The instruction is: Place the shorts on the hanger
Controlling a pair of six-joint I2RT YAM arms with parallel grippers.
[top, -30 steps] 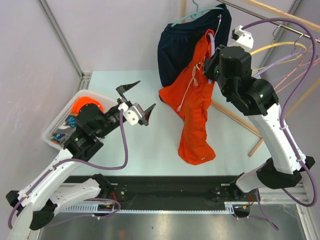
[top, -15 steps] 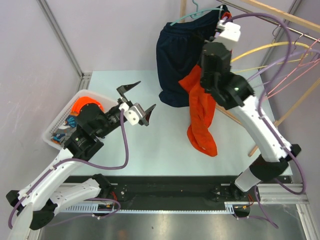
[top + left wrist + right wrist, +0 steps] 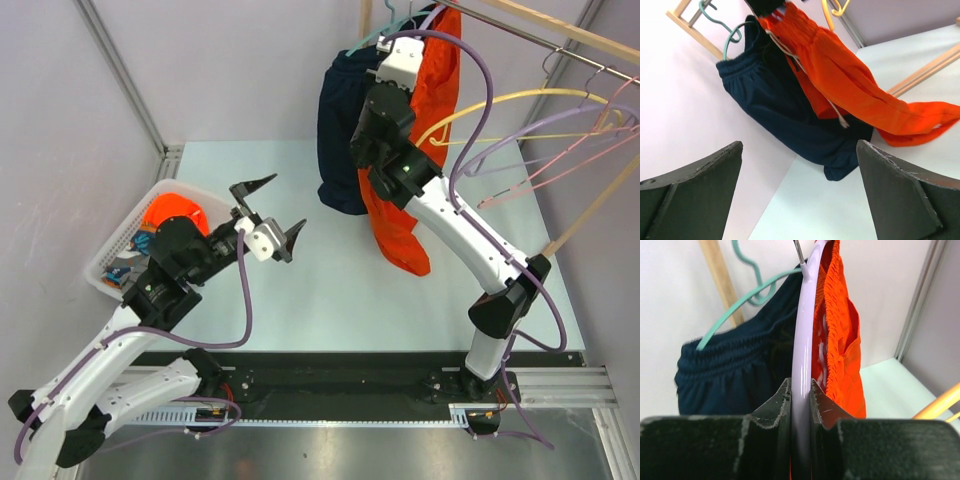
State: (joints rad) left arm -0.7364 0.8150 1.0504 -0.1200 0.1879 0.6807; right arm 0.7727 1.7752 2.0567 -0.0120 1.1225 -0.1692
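Right end effector point(image 3: 800, 389): fingers pressed in on the hanger point(image 3: 803, 330), pinching its pale lavender arm edge-on between the two pads. In the right wrist view, the arm curves up from the grip to a metal hook at the top.

The shorts point(image 3: 838, 340) hang from this hanger. Their gathered orange waistband lies against the right side of the lavender arm, with the white drawstring trailing down. In the top view the shorts drop beside the right arm, up by the wooden rail point(image 3: 540, 25). In the left wrist view their lower leg end appears to rest on the counter point(image 3: 300, 300).

Just to the left, touching the orange fabric, the navy shorts point(image 3: 338, 130) hang on the teal hanger point(image 3: 735, 305).

Further right on the rail we note the yellow hanger point(image 3: 520, 97).

Left end effector point(image 3: 287, 202): fingers spread wide, holding nothing, above the counter and well apart from both garments, pointed toward them.

Beside the left arm, a white basket point(image 3: 108, 258) sits at the counter's left edge holding an orange item point(image 3: 172, 212).
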